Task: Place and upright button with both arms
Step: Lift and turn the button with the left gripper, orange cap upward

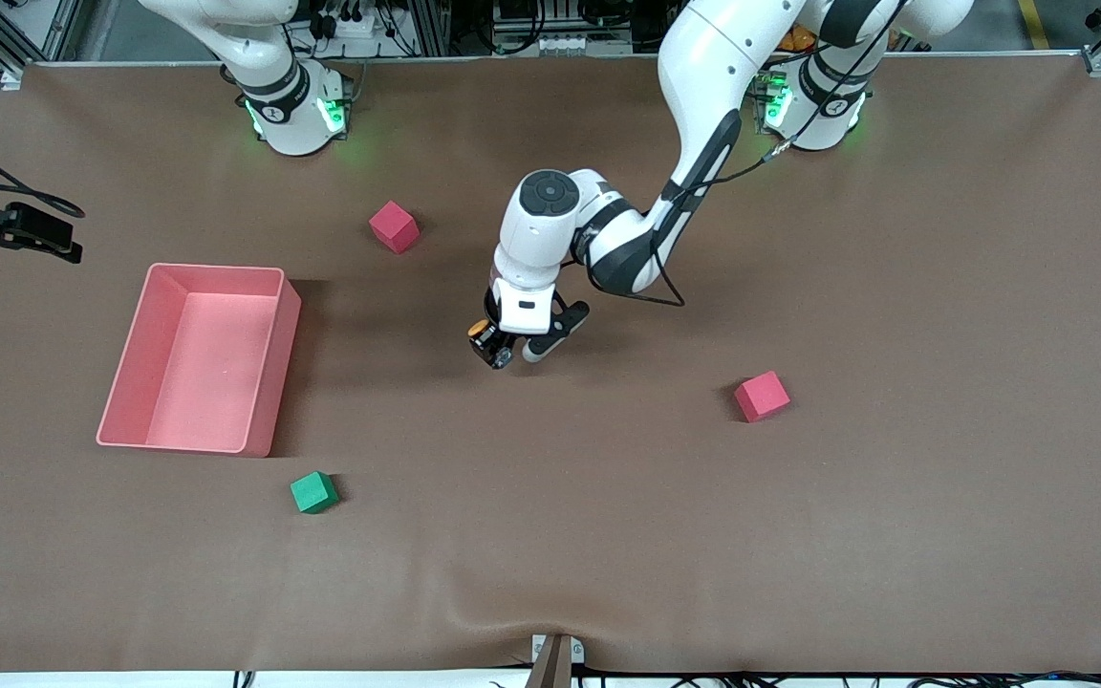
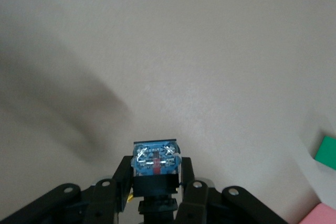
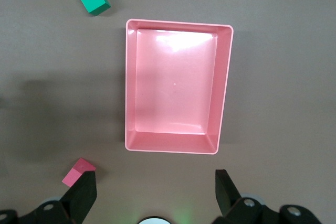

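Observation:
My left gripper (image 1: 515, 352) hangs low over the middle of the table and is shut on the button (image 1: 485, 336). The button's orange-yellow cap points toward the right arm's end of the table. In the left wrist view the button (image 2: 156, 160) sits between the fingers (image 2: 122, 174) with its blue terminal face outward, and the gripper (image 2: 156, 182) clamps its black body. My right gripper (image 3: 155, 182) is open and empty, high over the table near the pink tray (image 3: 131, 87). It shows at the left edge of the front view.
The pink tray (image 1: 273, 382) stands toward the right arm's end. A green cube (image 1: 313, 492) lies nearer the camera than the tray. One red cube (image 1: 394, 226) lies near the right arm's base. Another red cube (image 1: 762, 396) lies toward the left arm's end.

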`<state>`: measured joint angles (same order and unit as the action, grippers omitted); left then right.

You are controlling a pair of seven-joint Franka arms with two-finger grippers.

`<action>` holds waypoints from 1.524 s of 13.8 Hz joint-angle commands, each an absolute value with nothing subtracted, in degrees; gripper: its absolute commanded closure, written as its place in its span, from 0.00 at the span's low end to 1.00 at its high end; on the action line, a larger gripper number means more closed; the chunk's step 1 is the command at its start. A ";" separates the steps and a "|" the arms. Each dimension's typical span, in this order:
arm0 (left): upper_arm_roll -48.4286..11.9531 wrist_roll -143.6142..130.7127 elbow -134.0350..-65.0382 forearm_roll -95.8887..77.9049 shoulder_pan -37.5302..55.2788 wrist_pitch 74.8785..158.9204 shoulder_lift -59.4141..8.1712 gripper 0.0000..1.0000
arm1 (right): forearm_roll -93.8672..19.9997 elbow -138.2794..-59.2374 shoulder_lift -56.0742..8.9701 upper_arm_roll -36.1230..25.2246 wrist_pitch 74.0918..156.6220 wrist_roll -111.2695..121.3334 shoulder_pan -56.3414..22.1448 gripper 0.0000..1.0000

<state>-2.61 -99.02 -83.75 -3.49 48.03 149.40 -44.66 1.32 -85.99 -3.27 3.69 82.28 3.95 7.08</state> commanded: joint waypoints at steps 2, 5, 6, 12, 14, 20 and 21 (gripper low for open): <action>-2.72 -99.58 -82.88 -15.70 47.90 150.29 -45.61 1.00 | 0.97 -85.52 -3.08 3.96 81.74 4.13 7.21 0.00; -2.90 -98.88 -81.74 -26.42 47.90 150.29 -48.15 1.00 | 0.97 -85.52 -3.08 3.96 81.74 4.13 7.21 0.00; -2.90 -98.79 -81.65 -28.89 47.81 150.29 -48.86 1.00 | 0.97 -85.52 -3.08 3.96 81.74 4.13 7.21 0.00; -2.99 -92.83 -81.83 -45.40 46.93 150.29 -50.54 1.00 | 0.97 -85.61 -3.16 3.96 81.65 4.22 7.21 0.00; -2.99 -87.92 -82.09 -51.56 46.50 150.29 -50.62 1.00 | 0.97 -85.61 -3.16 3.96 81.65 4.22 7.21 0.00; -2.99 -73.14 -82.71 -64.93 46.32 150.12 -51.94 1.00 | 1.05 -85.43 -3.16 3.96 81.74 4.31 7.21 0.00; -2.99 -70.78 -82.71 -66.43 46.23 149.94 -52.29 1.00 | 1.05 -85.43 -3.16 3.96 81.74 4.31 7.21 0.00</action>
